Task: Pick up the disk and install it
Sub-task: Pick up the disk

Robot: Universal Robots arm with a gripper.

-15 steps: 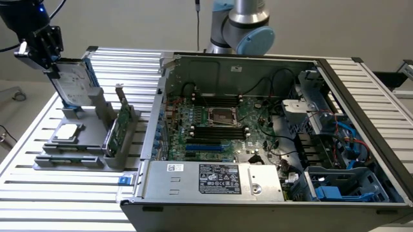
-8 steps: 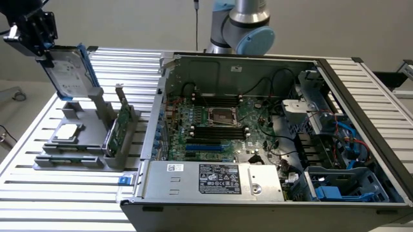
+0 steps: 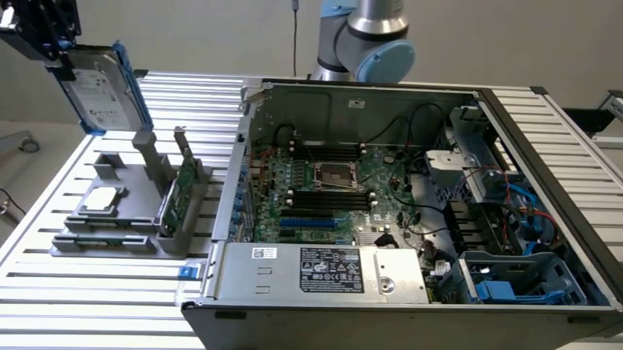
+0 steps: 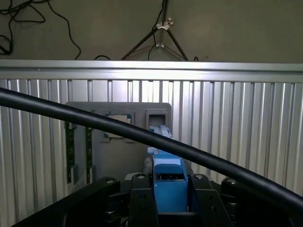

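The disk (image 3: 105,91), a silver-grey hard drive with a white label and blue carrier rails, hangs upright in the air at the exterior view's upper left. It is well above the grey parts holder (image 3: 127,219). My gripper (image 3: 66,60) is shut on its upper end. In the wrist view the blue rail of the disk (image 4: 168,177) sits clamped between my black fingers (image 4: 142,205), with the grey holder (image 4: 118,151) far below. A thick black cable (image 4: 94,122) crosses in front.
The holder carries a small square silver chip (image 3: 102,198) and an upright green circuit card (image 3: 185,186). An open computer case (image 3: 244,146) lies to the exterior view's right, with a motherboard (image 3: 326,189), a power supply (image 3: 322,270) and a blue drive bay (image 3: 516,284). Everything rests on a slatted aluminium table (image 3: 98,292).
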